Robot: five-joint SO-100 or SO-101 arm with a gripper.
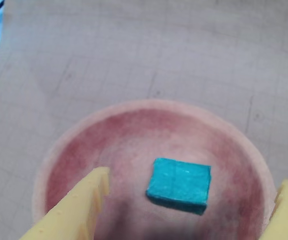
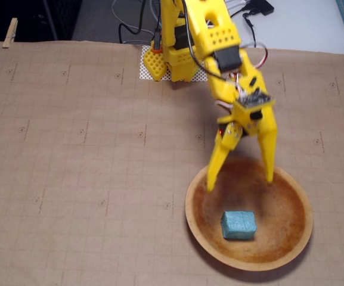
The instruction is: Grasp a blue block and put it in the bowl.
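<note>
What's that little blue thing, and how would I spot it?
Find the round wooden bowl on the brown paper, under the yellow arm's open jaws. The blue block lies loose inside it, touching neither jaw. It is the only blue thing there, and far smaller than the bowl.

The small teal-blue rectangular block (image 2: pixel 238 224) with a matte, speckly surface lies flat inside the wide, shallow round wooden bowl (image 2: pixel 198 223), orange-brown with a paler rim. In the fixed view it sits a bit toward the bowl's near side, well clear of the rim, nothing touching it.
</note>
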